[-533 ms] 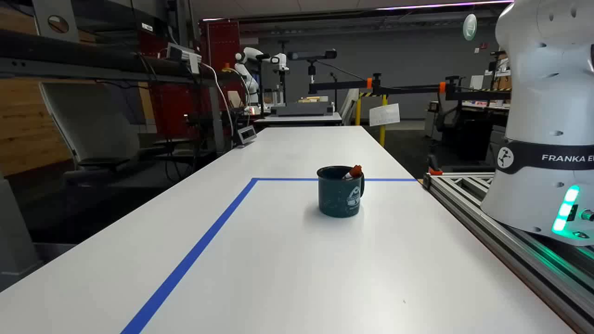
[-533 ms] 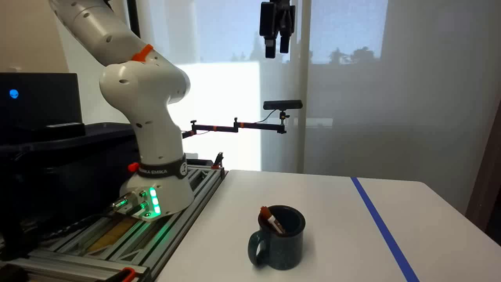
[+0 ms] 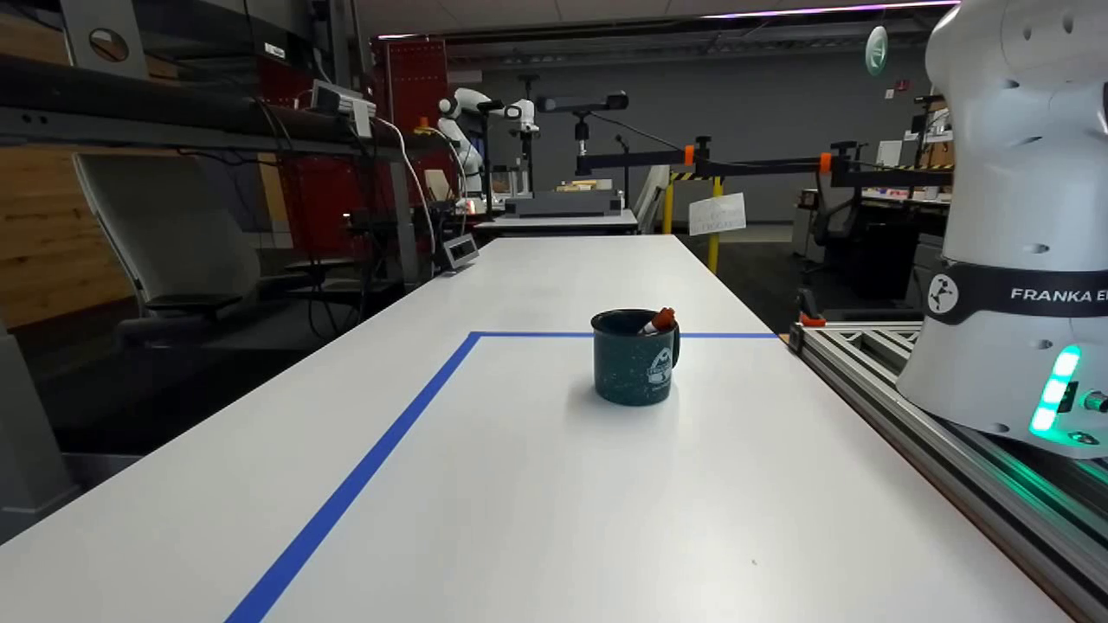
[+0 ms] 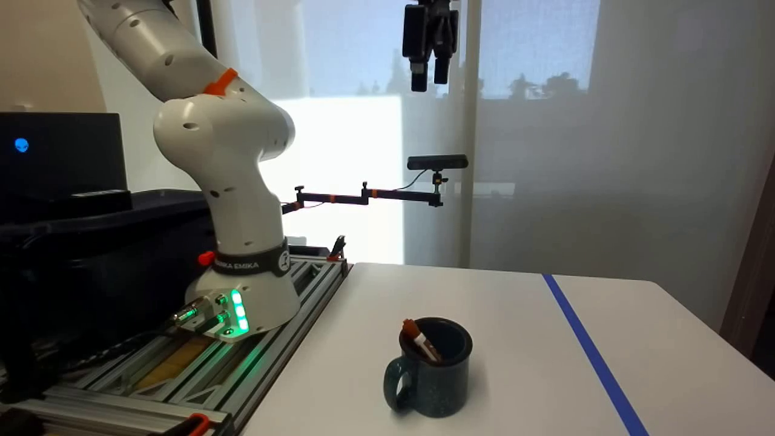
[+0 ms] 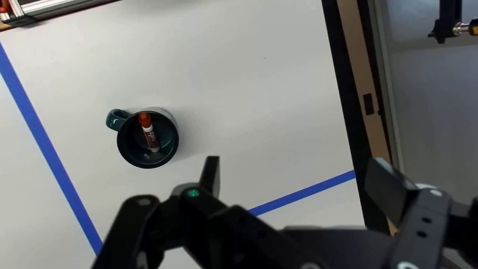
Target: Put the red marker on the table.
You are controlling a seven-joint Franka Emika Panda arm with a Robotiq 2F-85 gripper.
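Nearest the wrist camera, the claw (image 5: 297, 175) has its two fingers spread wide with nothing between them; in an exterior view it hangs high, having sunk and slid sideways by no more than a hair over the last half second. Below it and well apart, the dark teal mug (image 4: 439, 387) stands upright, and the red marker (image 5: 149, 132) leans inside it, capped end poking up past the rim close to the handle (image 5: 115, 118). Neither has budged. That small shift looks like the start of an approach, though it is too slight to be sure; the marker is not yet picked up, so I judge the whole task lies ahead. The claw would need to come across and down, then nip the capped end without tipping the mug. Under the mug is the white table (image 4: 514, 339), where the marker should end up, crossed by blue tape (image 5: 50, 157); farthest off hangs a pale window blind (image 4: 575, 181).
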